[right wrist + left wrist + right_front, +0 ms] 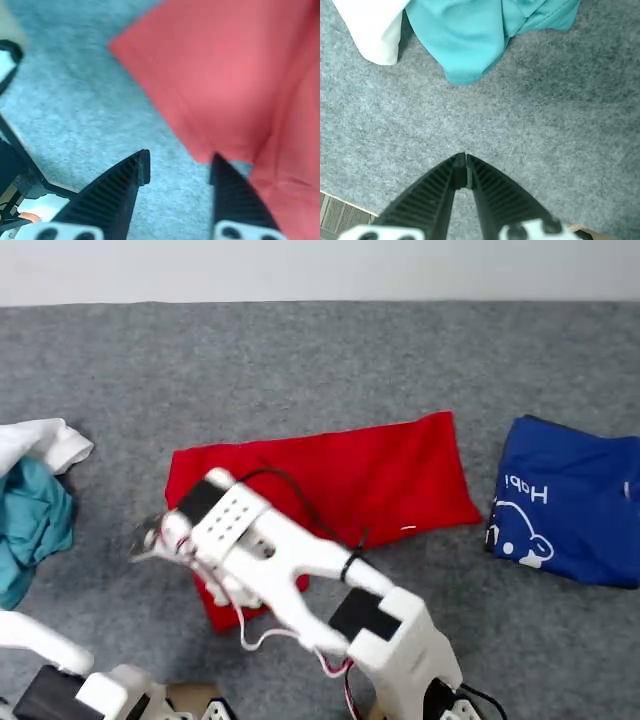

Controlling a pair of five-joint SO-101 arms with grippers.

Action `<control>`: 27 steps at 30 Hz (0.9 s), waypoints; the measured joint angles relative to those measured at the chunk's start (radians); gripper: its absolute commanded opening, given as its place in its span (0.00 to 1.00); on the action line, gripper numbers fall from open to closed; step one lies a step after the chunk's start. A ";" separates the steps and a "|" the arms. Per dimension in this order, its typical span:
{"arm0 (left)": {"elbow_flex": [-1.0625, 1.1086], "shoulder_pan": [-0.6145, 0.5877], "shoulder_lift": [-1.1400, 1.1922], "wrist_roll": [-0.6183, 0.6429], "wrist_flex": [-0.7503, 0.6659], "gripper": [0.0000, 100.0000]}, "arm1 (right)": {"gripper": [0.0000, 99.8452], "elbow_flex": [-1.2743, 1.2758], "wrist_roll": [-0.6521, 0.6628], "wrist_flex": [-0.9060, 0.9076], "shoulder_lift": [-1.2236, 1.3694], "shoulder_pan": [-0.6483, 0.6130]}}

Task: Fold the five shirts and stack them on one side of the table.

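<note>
Hovering right tool [180,156] — open, beside red shirt [225,75]

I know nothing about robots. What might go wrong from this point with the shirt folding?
The right tool is open at a corner of the red shirt; it may catch only one layer, or miss, and pull the fold crooked. The teal shirt and white shirt lie bunched together, so lifting one might drag the other along.

Bare bench [560,115] right ahead of the left tool [465,159]; farther ahead, blocked by teal shirt [470,35] and white shirt [370,30]. Red shirt [225,75] close ahead of the right tool [180,157], bare bench to one side.
</note>
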 measured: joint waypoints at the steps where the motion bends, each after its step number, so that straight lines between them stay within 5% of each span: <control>1: 0.000 0.000 0.000 0.000 0.000 0.01 | 0.24 0.000 0.000 0.000 0.000 -0.020; 15: 0.000 0.000 0.000 0.000 0.000 0.01 | 0.24 0.000 -0.002 -0.141 0.181 -0.084; 23: 0.000 0.000 0.000 0.000 0.000 0.01 | 0.02 -0.077 -0.003 -0.155 0.238 -0.043; 27: 0.000 0.000 0.000 0.000 0.000 0.01 | 0.01 -0.126 -0.003 -0.157 0.262 0.003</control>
